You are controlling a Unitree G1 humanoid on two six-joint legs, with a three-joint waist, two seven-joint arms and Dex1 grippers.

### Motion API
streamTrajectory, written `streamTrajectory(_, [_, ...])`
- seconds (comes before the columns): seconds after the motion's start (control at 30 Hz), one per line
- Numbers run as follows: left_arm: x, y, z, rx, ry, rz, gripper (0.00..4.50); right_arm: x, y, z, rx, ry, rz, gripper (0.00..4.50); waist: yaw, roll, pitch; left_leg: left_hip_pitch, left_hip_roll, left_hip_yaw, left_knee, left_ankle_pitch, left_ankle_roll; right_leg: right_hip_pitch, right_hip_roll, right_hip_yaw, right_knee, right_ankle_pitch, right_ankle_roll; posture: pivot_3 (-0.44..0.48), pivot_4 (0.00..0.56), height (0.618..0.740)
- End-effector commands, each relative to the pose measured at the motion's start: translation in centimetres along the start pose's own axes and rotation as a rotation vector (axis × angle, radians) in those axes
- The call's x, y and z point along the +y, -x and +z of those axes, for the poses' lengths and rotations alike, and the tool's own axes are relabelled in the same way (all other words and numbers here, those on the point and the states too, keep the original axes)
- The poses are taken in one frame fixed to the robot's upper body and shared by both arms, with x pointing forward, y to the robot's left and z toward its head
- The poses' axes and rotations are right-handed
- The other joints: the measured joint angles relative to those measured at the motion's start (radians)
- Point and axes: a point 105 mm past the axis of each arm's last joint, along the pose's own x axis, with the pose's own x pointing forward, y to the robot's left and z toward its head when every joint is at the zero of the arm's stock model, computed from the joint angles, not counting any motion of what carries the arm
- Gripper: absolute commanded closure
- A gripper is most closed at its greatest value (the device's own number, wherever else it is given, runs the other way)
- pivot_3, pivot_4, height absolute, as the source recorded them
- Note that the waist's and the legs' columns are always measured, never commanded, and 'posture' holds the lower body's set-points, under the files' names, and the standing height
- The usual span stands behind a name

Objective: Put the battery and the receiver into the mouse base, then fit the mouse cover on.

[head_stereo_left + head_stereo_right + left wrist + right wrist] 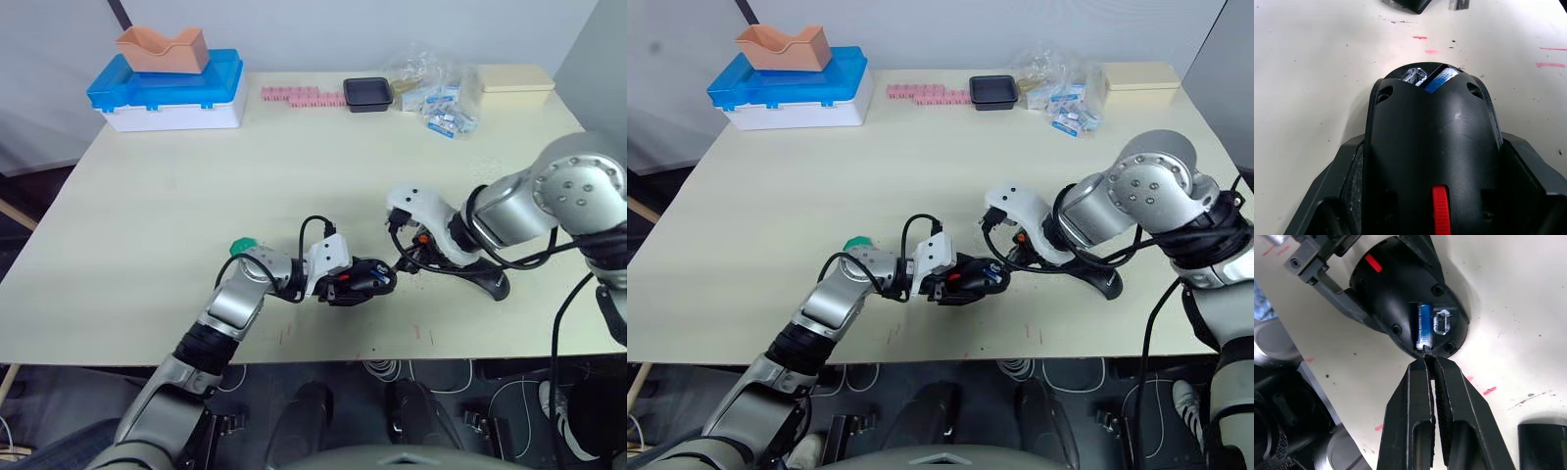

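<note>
While the left gripper [377, 279] pinches the mouse base [1408, 298] by its 2 sides near the front edge of the table [147, 235], the right gripper [1430, 363] stands just beside the base's rounded end, its 2 fingers pressed together with the tips at the rim. In the right wrist view the battery [1422, 324] lies inside the base, seated in a slot next to a small silver-framed recess, and the closed fingertips touch or nearly touch its near end; whether they pinch anything cannot be told. The left wrist view shows the base's black shell with a red mark and the battery's blue end at the far opening. The mouse cover [493, 283] rests on the table under the right forearm, well clear of the base. A small green round piece [242, 246] sits behind the left wrist. Far off along the back edge stand a blue-lidded box [167, 93], pink blocks [302, 96], a black tray [368, 94] and plastic packets [441, 98].
</note>
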Motion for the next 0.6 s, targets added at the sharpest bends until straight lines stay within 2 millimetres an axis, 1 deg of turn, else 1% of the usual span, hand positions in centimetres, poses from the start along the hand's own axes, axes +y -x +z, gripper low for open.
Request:
streamTrajectory(0.03, [0.0, -0.1, -0.3, 0.024, -0.004, -0.004, 1.54, 0.0, 0.3, 0.8, 0.011, 0.009, -0.014, 4.5, 0.0, 0.0, 0.0, 0.0, 0.0, 0.0, 0.0, 0.0, 0.0, 0.0, 0.0, 0.0, 0.0, 0.0, 0.0, 0.0, 0.15, 0.74])
streamTrajectory(0.33, [-0.2, -0.1, -0.5, 0.037, -0.014, -0.029, 1.54, 0.7, -0.5, 2.1, 0.066, 0.013, -0.001, 4.5, -0.001, 0.0, 0.0, 0.0, 0.0, 0.0, 0.0, 0.0, 0.0, 0.0, 0.0, 0.0, 0.0, 0.0, 0.0, 0.0, 0.15, 0.74])
streamTrajectory(0.6, [-0.2, 0.0, -0.7, 0.054, -0.022, -0.03, 1.54, 0.9, -1.1, 2.4, 0.086, 0.017, -0.003, 4.5, -0.003, 0.0, 0.0, -0.001, 0.0, 0.0, -0.001, 0.0, 0.0, -0.001, 0.0, 0.0, 0.0, 0.0, 0.0, 0.0, 0.15, 0.74])
